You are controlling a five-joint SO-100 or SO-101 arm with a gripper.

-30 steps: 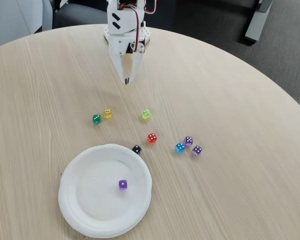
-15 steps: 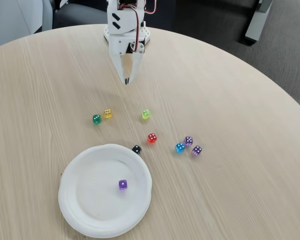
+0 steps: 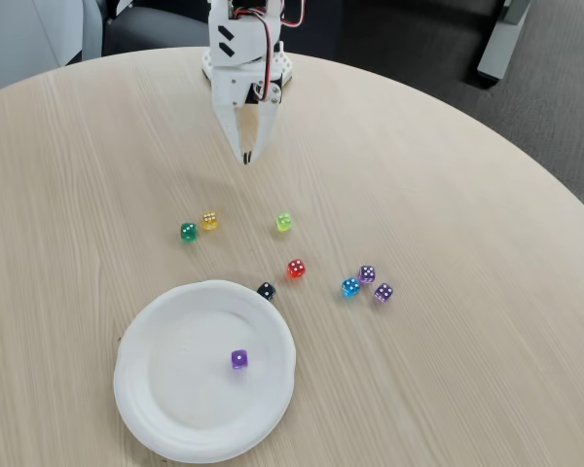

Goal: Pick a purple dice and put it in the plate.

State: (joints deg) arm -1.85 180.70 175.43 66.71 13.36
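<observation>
The deep-violet purple dice (image 3: pixel 238 360) lies inside the white paper plate (image 3: pixel 156 389), a little right of the plate's middle, at the near left of the round table. My white gripper (image 3: pixel 246 160) hangs near the arm's base at the far side, its fingers pointing down with the tips together and nothing between them. It is well away from the plate and from all the dice.
Loose dice lie between gripper and plate: green (image 3: pixel 188 232), yellow (image 3: pixel 209 221), lime (image 3: pixel 284 222), red (image 3: pixel 296 269), black (image 3: pixel 266 291) at the plate's rim, blue (image 3: pixel 350 287) and two purple dice (image 3: pixel 367 274) (image 3: pixel 383 293). The table edge curves at right.
</observation>
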